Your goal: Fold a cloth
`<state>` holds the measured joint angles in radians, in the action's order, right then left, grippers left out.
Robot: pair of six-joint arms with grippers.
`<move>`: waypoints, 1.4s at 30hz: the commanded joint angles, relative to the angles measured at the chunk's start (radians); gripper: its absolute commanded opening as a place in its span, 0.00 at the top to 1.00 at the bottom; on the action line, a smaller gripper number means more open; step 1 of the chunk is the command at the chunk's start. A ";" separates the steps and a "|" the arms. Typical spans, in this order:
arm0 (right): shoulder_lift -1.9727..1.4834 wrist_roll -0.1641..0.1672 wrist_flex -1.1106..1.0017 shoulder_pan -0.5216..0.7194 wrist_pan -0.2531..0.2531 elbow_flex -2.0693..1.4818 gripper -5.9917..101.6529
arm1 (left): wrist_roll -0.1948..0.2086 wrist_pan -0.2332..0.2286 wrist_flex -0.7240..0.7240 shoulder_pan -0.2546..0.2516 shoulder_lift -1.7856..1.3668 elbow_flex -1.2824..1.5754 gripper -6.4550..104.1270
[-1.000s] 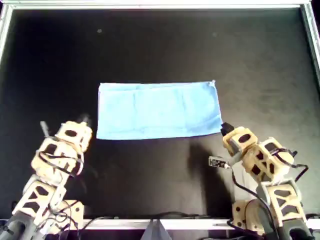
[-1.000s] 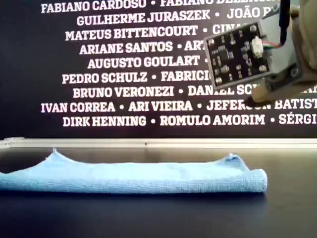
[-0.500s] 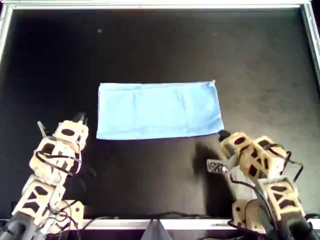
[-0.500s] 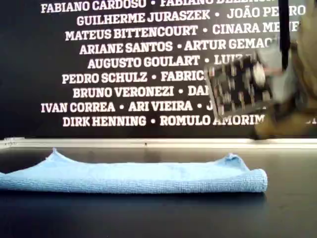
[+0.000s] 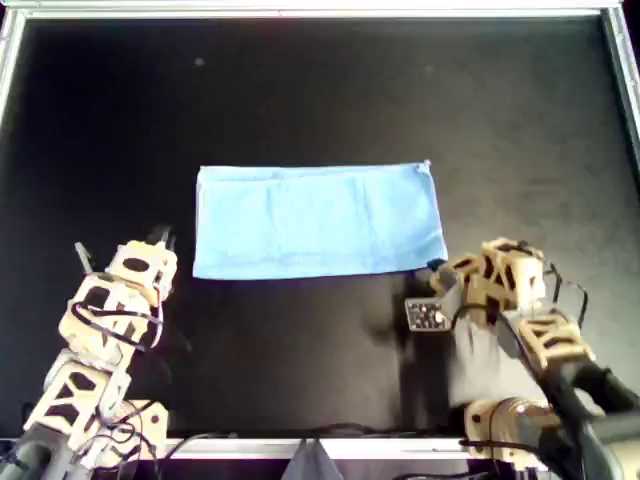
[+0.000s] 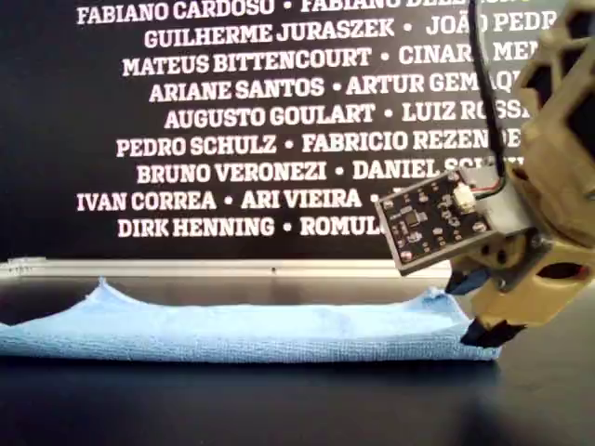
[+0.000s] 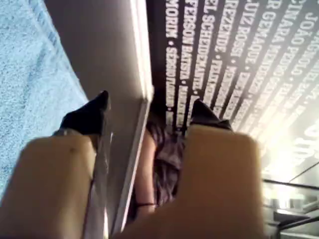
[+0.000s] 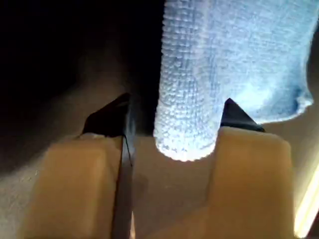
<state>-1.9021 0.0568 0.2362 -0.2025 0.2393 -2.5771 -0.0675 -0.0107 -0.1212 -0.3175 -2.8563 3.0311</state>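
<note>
The light-blue cloth (image 5: 318,220) lies folded into a long rectangle on the black table, and it also shows in the exterior view (image 6: 242,333). My right gripper (image 5: 437,270) is at the cloth's near right corner in the overhead view, low over the table (image 6: 472,311). It is open (image 8: 174,112), with the rolled fold edge of the cloth (image 8: 189,99) between its fingers. My left gripper (image 5: 160,238) stands open beside the cloth's near left corner in the overhead view, apart from it. Nothing is between its fingers (image 7: 149,107), and the cloth (image 7: 25,74) lies off to one side.
A metal rim (image 5: 320,10) frames the black table. A dark wall with white names (image 6: 232,121) stands behind it in the exterior view. A small circuit board (image 6: 432,218) sticks out from the right arm's wrist.
The right arm has tipped down and moved in to the cloth's near right corner; in the exterior view it dropped from high up to table level. The left gripper drew back slightly.
</note>
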 commanded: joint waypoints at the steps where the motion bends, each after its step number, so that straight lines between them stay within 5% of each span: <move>1: 0.029 -0.003 -0.029 0.008 -0.005 0.097 0.28 | -0.006 -0.002 -0.006 0.029 -0.003 -0.011 0.43; 28: 0.290 -0.006 -0.017 0.009 -0.005 0.318 0.31 | -0.006 -0.002 -0.006 0.029 -0.003 -0.011 0.43; 32: 0.296 -0.006 0.009 0.009 -0.003 0.344 0.49 | -0.006 -0.002 -0.006 0.029 -0.006 -0.011 0.43; 39: 0.296 -0.006 0.005 0.008 0.012 0.348 0.97 | -0.006 -0.002 -0.006 0.029 -0.021 -0.011 0.43; 42: 0.290 -0.006 0.006 0.005 0.014 0.345 0.96 | -0.006 -0.002 -0.006 0.029 -0.021 -0.011 0.43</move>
<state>-1.5938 0.0568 0.2424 -0.2025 0.2424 -2.2933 -0.0675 -0.0107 -0.1212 -0.3175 -2.8563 3.0311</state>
